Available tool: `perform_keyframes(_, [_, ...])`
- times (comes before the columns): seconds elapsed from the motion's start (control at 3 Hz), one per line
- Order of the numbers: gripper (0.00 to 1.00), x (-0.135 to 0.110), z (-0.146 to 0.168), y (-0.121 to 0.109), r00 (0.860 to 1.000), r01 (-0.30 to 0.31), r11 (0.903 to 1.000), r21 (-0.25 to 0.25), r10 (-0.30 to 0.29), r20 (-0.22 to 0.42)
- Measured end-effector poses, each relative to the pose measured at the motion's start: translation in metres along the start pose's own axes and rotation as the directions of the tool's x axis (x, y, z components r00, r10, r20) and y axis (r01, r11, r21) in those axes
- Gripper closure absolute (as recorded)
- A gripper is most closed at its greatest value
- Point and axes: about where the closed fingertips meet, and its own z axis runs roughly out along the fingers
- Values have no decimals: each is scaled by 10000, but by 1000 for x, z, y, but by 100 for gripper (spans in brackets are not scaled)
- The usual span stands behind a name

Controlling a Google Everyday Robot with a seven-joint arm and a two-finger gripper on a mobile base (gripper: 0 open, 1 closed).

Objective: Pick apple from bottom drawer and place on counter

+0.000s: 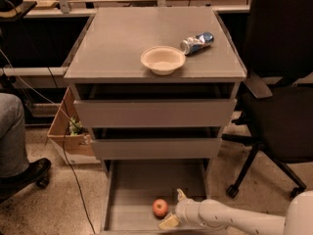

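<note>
Apple (160,207) lay in the drawer (139,185), just beside your gripper (174,209), fingers (169,223) spread wide and empty; closing early, you risked nudging it rolling away.

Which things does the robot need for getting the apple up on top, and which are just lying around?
For the job: apple; bottom drawer, where the apple lies; counter; gripper, open, low in the drawer right beside the apple.

Just lying about: bowl and crushed can on the counter; black chair; cardboard box on the floor.
</note>
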Motion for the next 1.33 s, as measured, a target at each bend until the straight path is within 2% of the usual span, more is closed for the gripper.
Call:
perform_keyframes(0.67, [0,19,78,-24,9963,-774,9968,-222,782,365])
perform_keyframes(1.33, [0,31,122,-40,9930,-1163,9921,-464,1172,159])
